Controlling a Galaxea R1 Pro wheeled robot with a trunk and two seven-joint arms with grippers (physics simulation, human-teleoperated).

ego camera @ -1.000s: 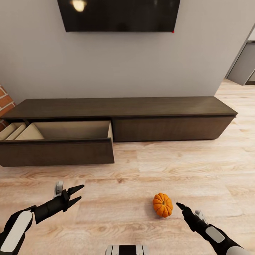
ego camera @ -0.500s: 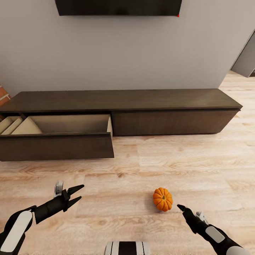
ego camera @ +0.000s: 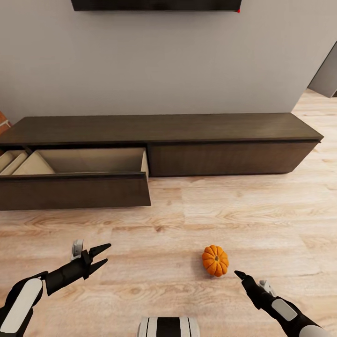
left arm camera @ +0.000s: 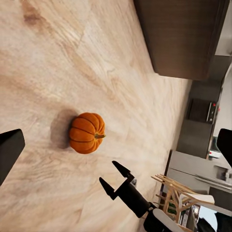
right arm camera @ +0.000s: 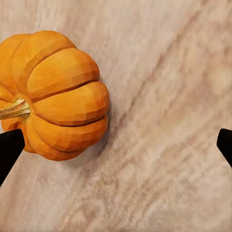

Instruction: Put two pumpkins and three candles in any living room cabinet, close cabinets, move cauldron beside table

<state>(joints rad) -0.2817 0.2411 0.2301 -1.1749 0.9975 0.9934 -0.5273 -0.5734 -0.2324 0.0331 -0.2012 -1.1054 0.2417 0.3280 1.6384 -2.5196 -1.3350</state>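
One small orange pumpkin (ego camera: 215,260) lies on the wood floor, in front of the long dark-brown cabinet (ego camera: 224,159). The cabinet's left drawer (ego camera: 75,189) stands pulled out and its beige inside looks bare. My right gripper (ego camera: 238,275) hovers open just to the pumpkin's near right. In the right wrist view the pumpkin (right arm camera: 53,94) lies toward one fingertip (right arm camera: 9,147) of the gripper (right arm camera: 116,147). My left gripper (ego camera: 107,253) is open and holds nothing, well left of the pumpkin. The left wrist view shows the pumpkin (left arm camera: 86,133) and the right gripper (left arm camera: 108,172).
A dark TV (ego camera: 154,4) hangs on the grey wall above the cabinet. Brick (ego camera: 3,122) shows at the far left. At the far right the floor runs past the wall's end toward grey kitchen units (ego camera: 325,75). Wooden chairs (left arm camera: 179,193) stand far off.
The whole view has shifted: cabinet and TV have slid up the picture, so the camera moved. The pumpkin still lies on the floor and both grippers keep their open pose.
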